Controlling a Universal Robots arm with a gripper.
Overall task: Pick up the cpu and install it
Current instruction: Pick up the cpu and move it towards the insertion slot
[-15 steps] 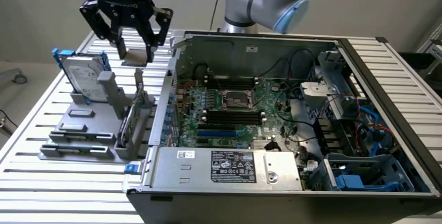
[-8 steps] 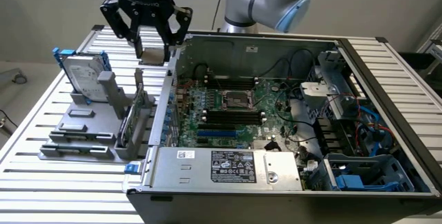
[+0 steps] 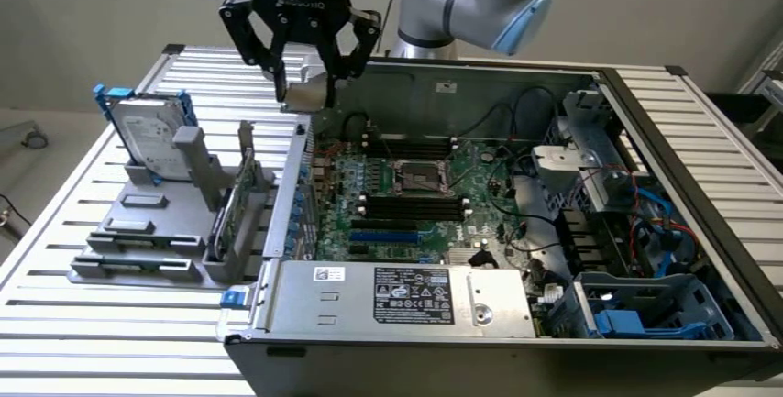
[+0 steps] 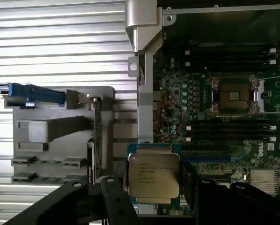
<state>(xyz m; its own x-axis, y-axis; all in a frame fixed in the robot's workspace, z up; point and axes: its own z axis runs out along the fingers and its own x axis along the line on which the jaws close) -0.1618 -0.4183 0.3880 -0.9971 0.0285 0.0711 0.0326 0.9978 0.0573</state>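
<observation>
Gripper (image 3: 306, 93) grips the cpu (image 4: 153, 176) by 2 edges above the case wall (image 3: 292, 181).

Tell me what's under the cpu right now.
The hand grips the cpu above the edge of the motherboard, by the case wall. The socket lies off to the side, not beneath. Whatever sits directly underneath is covered by the chip.

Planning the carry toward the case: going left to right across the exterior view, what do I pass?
blue-framed hard drive → gripper holding the cpu → empty processor socket → blue drive cage
</observation>
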